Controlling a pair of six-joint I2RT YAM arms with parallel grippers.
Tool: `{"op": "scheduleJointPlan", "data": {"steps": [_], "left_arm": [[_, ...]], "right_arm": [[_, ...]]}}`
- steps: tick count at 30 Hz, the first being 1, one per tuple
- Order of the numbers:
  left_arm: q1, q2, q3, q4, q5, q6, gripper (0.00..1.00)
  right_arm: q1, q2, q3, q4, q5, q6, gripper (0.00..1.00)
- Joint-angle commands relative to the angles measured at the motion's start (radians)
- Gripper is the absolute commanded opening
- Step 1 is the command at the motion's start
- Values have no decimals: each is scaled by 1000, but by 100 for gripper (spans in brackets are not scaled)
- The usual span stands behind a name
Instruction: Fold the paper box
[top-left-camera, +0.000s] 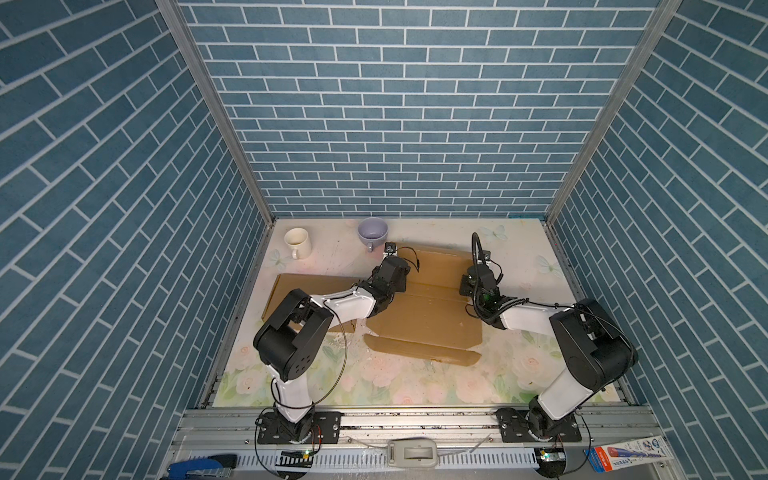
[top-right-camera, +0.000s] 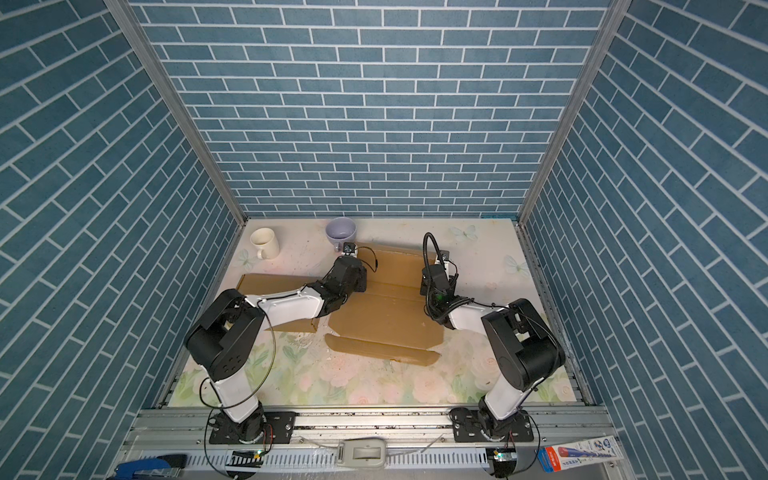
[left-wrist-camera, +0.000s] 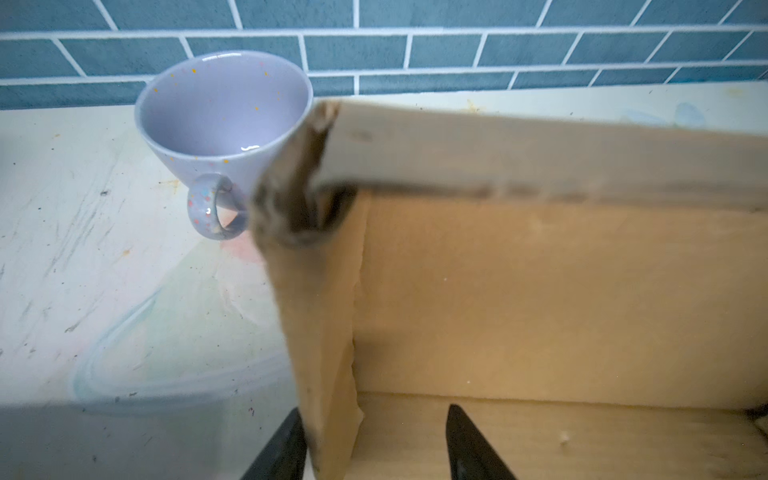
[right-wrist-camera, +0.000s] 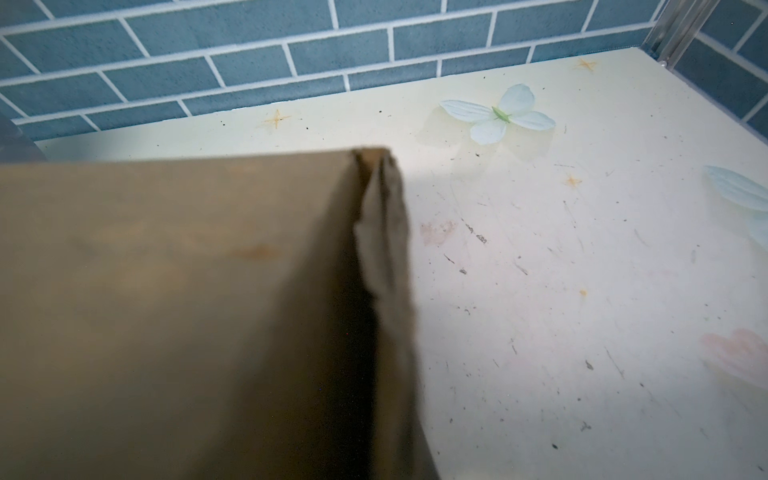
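- Around the scuffed floral bench (top-left-camera: 415, 386), blue brick-pattern walls (top-left-camera: 399, 124) on three sides.
- Paper box (top-left-camera: 428, 316) lies part-folded mid-bench, back flap raised.
- Cream mug (top-left-camera: 298, 241) and lilac mug (top-left-camera: 372, 232) stand back left.
- Left jaws spread astride the box's left edge; right jaws pressed together.

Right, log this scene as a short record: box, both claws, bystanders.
box: cardboard box, partly folded; far wall raised, near flap flat
left claw: open, straddling the box's left wall
right claw: shut at the box's right edge; grip hidden
bystanders: purple cup by the far-left corner; white mug farther left
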Motion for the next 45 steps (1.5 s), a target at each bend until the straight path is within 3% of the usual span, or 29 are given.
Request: {"op": "scheduleJointPlan", "data": {"steps": [1, 11, 16, 21, 28, 38, 45], "left_arm": [[7, -64, -17, -26, 26, 45, 59], [8, -331, -39, -230, 81, 206, 68], [45, -375, 51, -370, 244, 405, 74], [64, -295, 227, -576, 427, 646, 74], [70, -146, 430, -770, 579, 779, 76], [79, 44, 604, -878, 574, 838, 77], [83, 90, 645, -851, 530, 854, 76]], "right_arm": [[9, 34, -12, -19, -26, -34, 0], [0, 17, 10, -14, -56, -156, 0], [-13, 11, 47, -18, -132, -271, 0], [-22, 18, 132, -101, -232, -417, 0], [-26, 72, 268, -227, -332, -559, 0], [-25, 108, 296, -227, -410, -637, 0], [-26, 109, 291, -207, -440, -675, 0]]}}
